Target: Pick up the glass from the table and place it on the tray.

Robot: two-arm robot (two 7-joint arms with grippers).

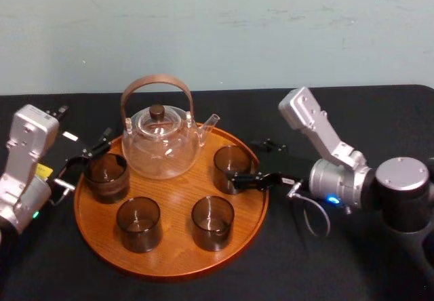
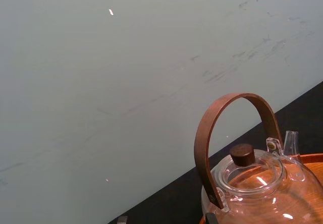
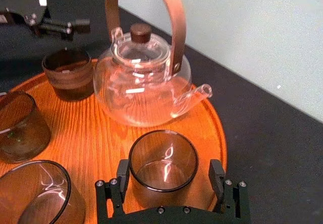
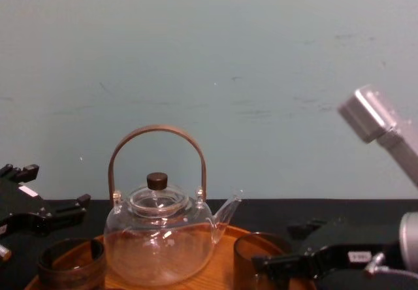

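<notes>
One smoky glass (image 3: 163,163) stands on the round wooden tray (image 3: 96,138) near its right rim, in front of the teapot's spout. My right gripper (image 3: 169,172) is open around it, one finger (image 3: 122,176) close against its wall and the other finger (image 3: 217,176) a little off it. From the head, this glass (image 1: 231,165) sits at the tray's (image 1: 169,264) right side with my right gripper (image 1: 234,176) reaching in from the right. My left gripper (image 1: 87,157) hangs open at the tray's left edge, beside a brown cup (image 1: 106,176).
The clear teapot (image 1: 161,142) with its arched handle stands at the back of the tray. Two more smoky glasses (image 1: 138,224) (image 1: 212,222) sit at the tray's front. Black cloth covers the table (image 1: 325,260), and a pale wall rises behind it.
</notes>
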